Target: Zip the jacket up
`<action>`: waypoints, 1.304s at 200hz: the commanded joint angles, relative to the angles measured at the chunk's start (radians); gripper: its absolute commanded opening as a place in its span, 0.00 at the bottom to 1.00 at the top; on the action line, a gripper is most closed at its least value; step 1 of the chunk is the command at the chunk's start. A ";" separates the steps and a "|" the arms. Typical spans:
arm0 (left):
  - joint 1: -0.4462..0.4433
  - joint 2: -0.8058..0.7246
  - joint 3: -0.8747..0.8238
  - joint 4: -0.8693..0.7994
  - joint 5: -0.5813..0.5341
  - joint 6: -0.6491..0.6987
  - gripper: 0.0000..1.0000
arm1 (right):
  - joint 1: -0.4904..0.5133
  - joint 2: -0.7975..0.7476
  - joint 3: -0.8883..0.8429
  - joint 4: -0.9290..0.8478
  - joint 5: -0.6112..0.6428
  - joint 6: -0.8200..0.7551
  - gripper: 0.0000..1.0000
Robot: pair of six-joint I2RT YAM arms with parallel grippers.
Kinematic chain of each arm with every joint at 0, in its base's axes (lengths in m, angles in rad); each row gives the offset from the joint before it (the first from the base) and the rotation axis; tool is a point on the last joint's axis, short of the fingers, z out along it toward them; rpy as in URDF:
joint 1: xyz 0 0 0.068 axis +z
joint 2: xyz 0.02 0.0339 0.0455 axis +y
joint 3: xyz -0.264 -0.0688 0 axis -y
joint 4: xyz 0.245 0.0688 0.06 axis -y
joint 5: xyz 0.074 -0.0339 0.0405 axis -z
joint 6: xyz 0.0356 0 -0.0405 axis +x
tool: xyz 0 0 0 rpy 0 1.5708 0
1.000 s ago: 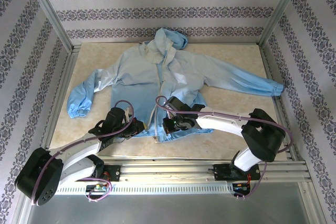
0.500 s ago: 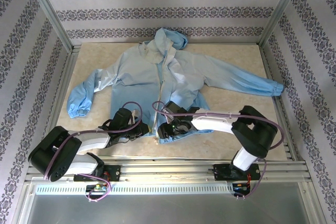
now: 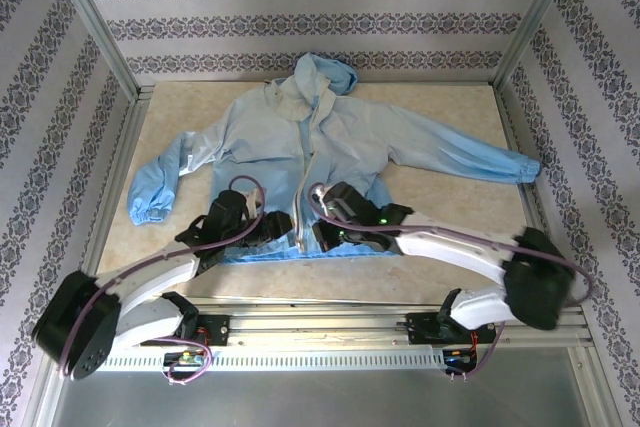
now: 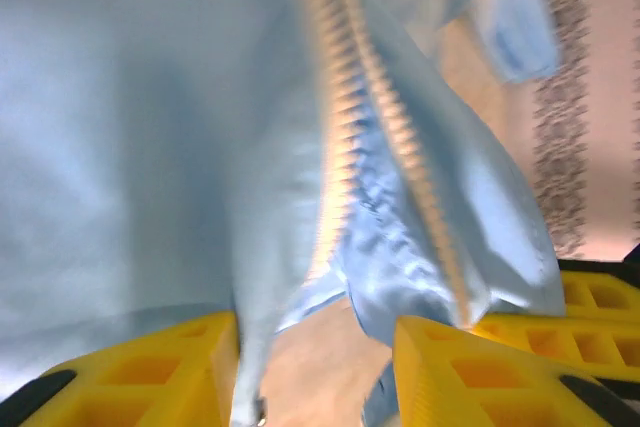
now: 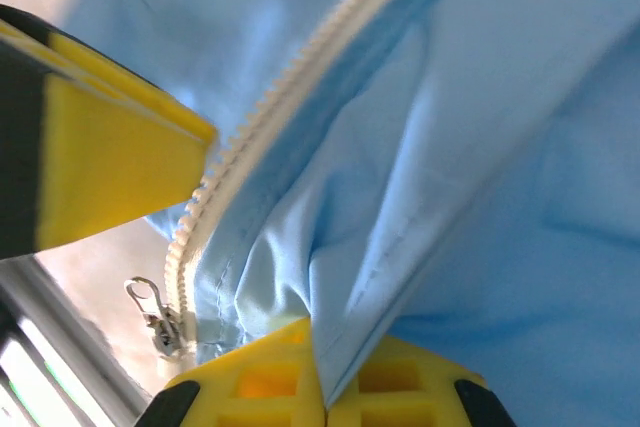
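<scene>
Starting at the near hem, you have both pincers flanking the zipper's (image 3: 305, 182) bottom end. Your right gripper (image 5: 320, 379) is pinched tight on a fold of thin, slick blue fabric just right of the whitish teeth, with the small metal slider pull (image 5: 150, 319) just beside it. Your left gripper (image 4: 315, 347) stands part open, both toothed edges running away between its yellow fingers (image 4: 150, 372), nothing clamped. The jacket (image 3: 260, 137) lies flat on the table (image 3: 460, 202), hem near, hood far, so the zipper runs straight away from both arms. The right looks nearer the slider.
</scene>
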 commanded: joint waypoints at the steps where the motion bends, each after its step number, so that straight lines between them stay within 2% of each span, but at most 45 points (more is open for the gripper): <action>1: -0.012 -0.088 0.055 -0.086 -0.042 0.079 0.45 | -0.023 -0.098 -0.038 0.060 0.093 -0.090 0.00; 25: -0.012 -0.097 0.055 -0.003 -0.005 0.076 0.44 | -0.052 -0.128 -0.045 0.070 0.073 -0.094 0.00; 54: -0.018 -0.051 0.042 0.085 0.078 0.073 0.39 | -0.069 -0.115 -0.033 0.066 0.051 -0.086 0.00; 93: -0.043 -0.065 0.031 0.129 0.080 0.104 0.35 | -0.072 -0.098 -0.013 0.044 0.044 -0.081 0.00; 156: -0.082 -0.061 0.094 0.021 0.025 0.277 0.31 | -0.077 -0.086 -0.003 0.032 0.037 -0.072 0.00; 235: -0.127 -0.002 0.141 0.009 0.004 0.379 0.31 | -0.087 -0.080 0.005 0.014 0.027 -0.067 0.00; 246: -0.130 0.010 0.153 -0.005 -0.002 0.389 0.27 | -0.088 -0.080 0.005 0.012 0.026 -0.065 0.00; 261: -0.133 0.016 0.160 -0.009 -0.009 0.399 0.15 | -0.091 -0.080 0.007 0.009 0.024 -0.065 0.00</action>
